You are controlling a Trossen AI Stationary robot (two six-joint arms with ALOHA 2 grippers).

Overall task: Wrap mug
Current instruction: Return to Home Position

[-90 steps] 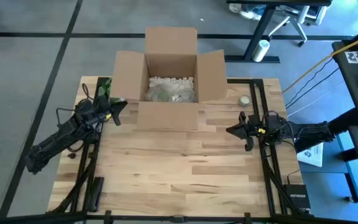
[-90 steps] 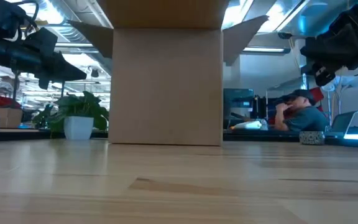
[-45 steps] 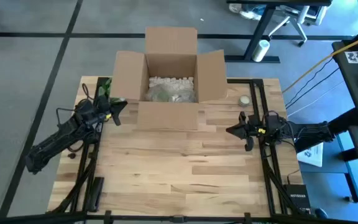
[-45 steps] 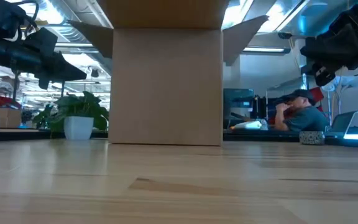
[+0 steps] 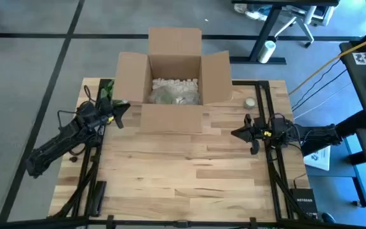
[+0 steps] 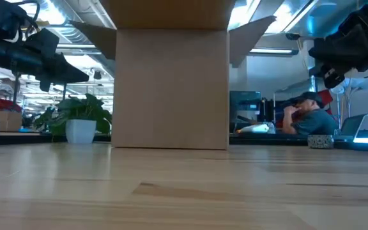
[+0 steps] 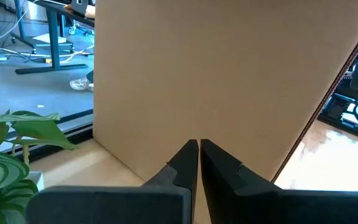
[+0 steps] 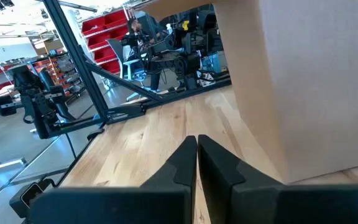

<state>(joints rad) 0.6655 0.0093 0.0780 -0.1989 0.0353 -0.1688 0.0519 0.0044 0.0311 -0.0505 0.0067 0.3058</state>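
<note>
An open cardboard box (image 5: 175, 83) stands at the table's far middle, flaps spread. Inside it lie white packing peanuts (image 5: 176, 81) and a clear, crumpled wrapped bundle (image 5: 169, 96); the mug itself is hidden. My left gripper (image 5: 126, 106) hovers shut by the box's left near corner, pointing at the box wall (image 7: 229, 74). My right gripper (image 5: 235, 133) hovers shut to the right of the box, pointing toward the table's left, with the box wall (image 8: 316, 93) beside it. Neither holds anything.
A potted plant (image 5: 107, 88) stands left of the box, close behind my left gripper. A small round white thing (image 5: 250, 102) lies at the far right. Black frame rails (image 5: 269, 114) run along the table's right side. A seated person (image 6: 308, 115) shows beyond the table. Bare wood (image 5: 183, 165) fills the near half.
</note>
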